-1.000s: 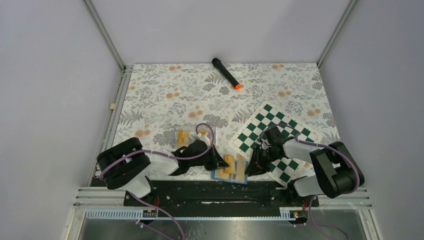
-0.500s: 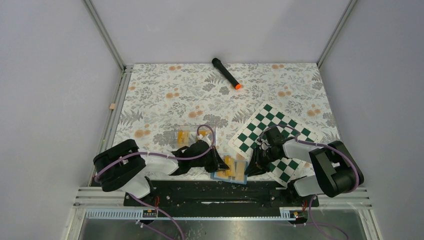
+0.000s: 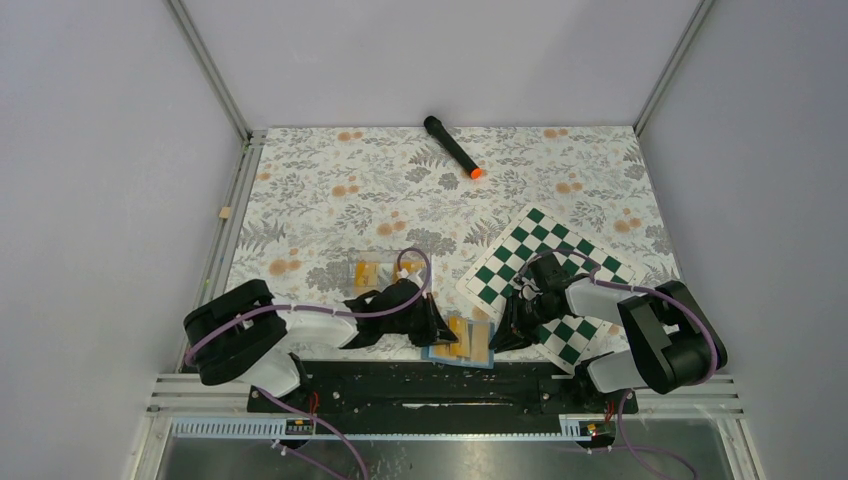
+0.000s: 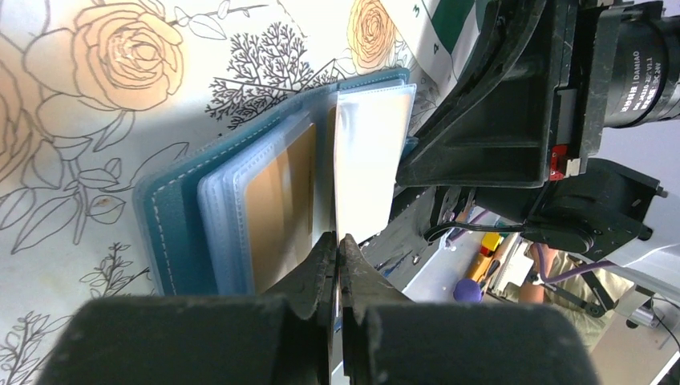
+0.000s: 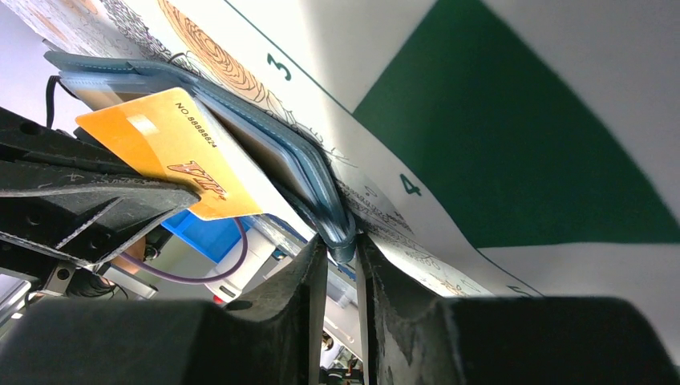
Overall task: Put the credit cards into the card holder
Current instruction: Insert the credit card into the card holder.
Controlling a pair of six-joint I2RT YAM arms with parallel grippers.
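Observation:
The blue card holder lies open at the table's near edge between both grippers. In the left wrist view its cover and clear sleeves fan out, with an orange card in one sleeve. My left gripper is shut on a thin credit card. The right wrist view shows this card as orange-yellow, slanting over the holder's sleeves. My right gripper is shut on the holder's folded blue edge, pinching it at the chessboard's corner. More credit cards lie further back on the left.
A green-and-white chessboard lies under and behind the right gripper. A black microphone with an orange tip lies at the far side. The spare cards sit in a clear tray. The metal rail runs just below the holder.
The right jaws have closed a little more on the holder's edge. The left arm has drawn slightly toward the table's near edge, and the card stays in its grip over the holder.

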